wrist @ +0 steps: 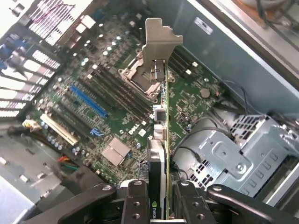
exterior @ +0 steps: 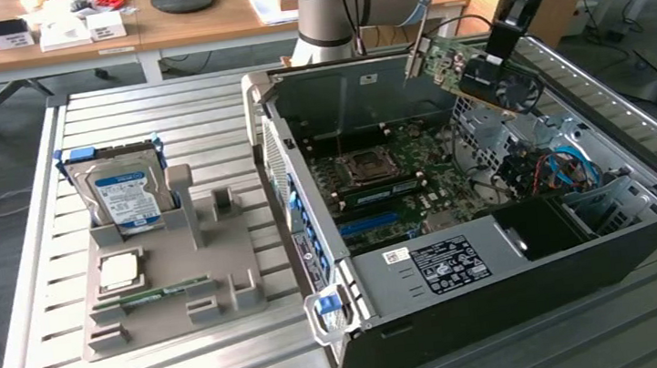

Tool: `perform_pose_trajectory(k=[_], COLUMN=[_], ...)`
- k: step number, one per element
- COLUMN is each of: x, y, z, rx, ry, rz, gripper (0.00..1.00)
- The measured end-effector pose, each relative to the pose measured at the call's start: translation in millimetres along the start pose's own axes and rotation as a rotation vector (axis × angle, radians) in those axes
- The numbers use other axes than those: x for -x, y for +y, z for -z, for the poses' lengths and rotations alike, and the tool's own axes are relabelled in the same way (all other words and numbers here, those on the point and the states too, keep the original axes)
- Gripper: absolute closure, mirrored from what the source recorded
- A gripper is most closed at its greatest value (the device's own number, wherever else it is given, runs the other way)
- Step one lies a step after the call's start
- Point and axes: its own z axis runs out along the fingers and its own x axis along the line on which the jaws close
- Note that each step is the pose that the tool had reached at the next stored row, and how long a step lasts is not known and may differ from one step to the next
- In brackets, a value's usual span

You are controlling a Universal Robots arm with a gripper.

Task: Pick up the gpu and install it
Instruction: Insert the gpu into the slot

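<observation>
My gripper [exterior: 504, 41] hangs over the back right part of the open computer case [exterior: 522, 283] and is shut on the gpu [exterior: 472, 70]. The card is tilted, fan face toward the exterior camera, well above the motherboard [exterior: 392, 182]. In the wrist view the gpu [wrist: 161, 135] appears edge-on between my fingers [wrist: 135, 201], its silver bracket [wrist: 158, 43] pointing away from the gripper [wrist: 161, 207]. Beneath it lie the motherboard [wrist: 196, 93], the CPU socket [wrist: 139, 77] and a blue slot [wrist: 88, 100]. The card touches nothing below.
A grey parts holder [exterior: 169, 292] stands at the exterior view's left on the slatted metal table [exterior: 150, 111], carrying an upright hard drive [exterior: 124, 194], a processor chip [exterior: 118, 270] and a memory stick [exterior: 159, 293]. Drive cages and cables [exterior: 553, 169] crowd the case's right side.
</observation>
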Motion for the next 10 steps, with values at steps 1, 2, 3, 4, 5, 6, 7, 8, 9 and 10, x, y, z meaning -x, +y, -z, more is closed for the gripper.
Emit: perform_pose_trajectory(k=[1, 2, 3, 4, 5, 6, 7, 8, 9, 10], x=[0.0, 0.0, 0.0, 0.0, 0.0, 0.0, 0.0, 0.0, 0.0, 0.0], y=[0.0, 0.0, 0.0, 0.0, 0.0, 0.0, 0.0, 0.0, 0.0, 0.0], z=[0.0, 0.0, 0.0, 0.0, 0.0, -0.1, -0.1, -0.1, -0.1, -0.2], rx=[0.0004, 0.0007, 0.0010, 0.0013, 0.0016, 0.0020, 0.0023, 0.0027, 0.0030, 0.0034], ry=[0.0013, 0.0025, 0.0039, 0.0051, 0.0063, 0.0074, 0.0087, 0.0100, 0.0114, 0.0128], rz=[0.016, 0.031, 0.047, 0.062, 0.077, 0.092, 0.108, 0.123, 0.141, 0.159], gripper=[0.73, 0.73, 0.73, 0.73, 0.73, 0.73, 0.73, 0.73, 0.73, 0.73])
